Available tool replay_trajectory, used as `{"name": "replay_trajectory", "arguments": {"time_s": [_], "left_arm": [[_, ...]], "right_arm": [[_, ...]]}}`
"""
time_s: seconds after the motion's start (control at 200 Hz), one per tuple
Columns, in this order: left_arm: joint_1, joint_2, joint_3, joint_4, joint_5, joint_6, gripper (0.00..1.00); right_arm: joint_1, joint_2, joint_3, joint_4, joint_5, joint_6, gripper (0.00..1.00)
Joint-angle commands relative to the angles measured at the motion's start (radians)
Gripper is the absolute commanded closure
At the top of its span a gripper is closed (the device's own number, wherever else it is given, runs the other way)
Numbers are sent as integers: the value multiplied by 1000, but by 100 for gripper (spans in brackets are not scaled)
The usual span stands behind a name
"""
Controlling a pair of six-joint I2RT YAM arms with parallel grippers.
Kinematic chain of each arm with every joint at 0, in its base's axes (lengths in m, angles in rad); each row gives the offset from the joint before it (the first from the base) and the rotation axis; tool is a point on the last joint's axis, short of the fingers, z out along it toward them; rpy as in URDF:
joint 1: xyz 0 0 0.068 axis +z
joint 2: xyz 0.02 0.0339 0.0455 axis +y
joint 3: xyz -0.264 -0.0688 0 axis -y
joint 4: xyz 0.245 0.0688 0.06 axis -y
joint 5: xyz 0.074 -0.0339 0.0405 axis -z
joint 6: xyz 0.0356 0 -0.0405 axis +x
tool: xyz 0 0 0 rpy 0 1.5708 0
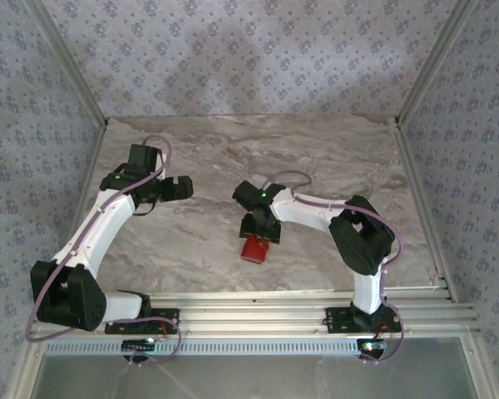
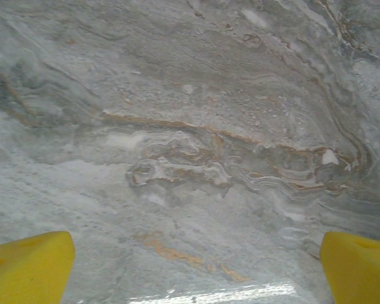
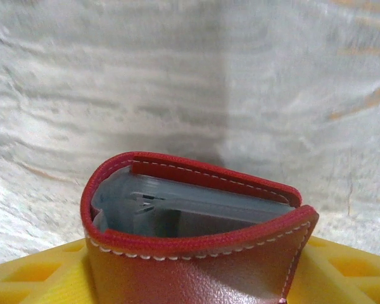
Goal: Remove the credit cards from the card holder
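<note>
The red card holder lies on the marble table near the middle front, under my right gripper. In the right wrist view the card holder is folded and bowed between my yellow fingers, which press on its two ends. Its mouth gapes toward the camera and shows pale grey pockets with thin layered edges. The credit cards are hidden among those pockets. My left gripper hovers open over bare marble at the left. Its yellow fingertips stand far apart with nothing between them.
The marble table is walled by patterned panels at the back and both sides. An aluminium rail runs along the near edge by the arm bases. The right arm's elbow rises to the right of the card holder.
</note>
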Motion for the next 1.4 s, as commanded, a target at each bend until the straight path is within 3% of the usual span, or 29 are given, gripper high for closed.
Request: {"name": "replay_trajectory", "arguments": {"time_s": [0.0,0.245,0.605,0.979,1.144,1.234,1.394], "left_arm": [[-9,31,-14,69,62,-77,0],[-13,48,-76,206,190,-151,1],[-110,65,-113,304,303,-79,4],[-208,141,-133,420,611,-89,24],[-250,164,-153,467,678,-93,31],[-260,173,-155,459,663,-91,31],[-229,160,-154,343,457,-106,32]], "right_arm": [[-30,24,44,-20,-16,-58,30],[-76,12,57,11,-52,-116,31],[-129,-106,16,99,-137,-193,35],[-178,-239,-29,250,-153,-207,35],[-186,-256,-34,268,-186,-194,35],[-188,-244,-31,265,-194,-193,34],[-179,-152,12,176,-189,-193,34]]}}
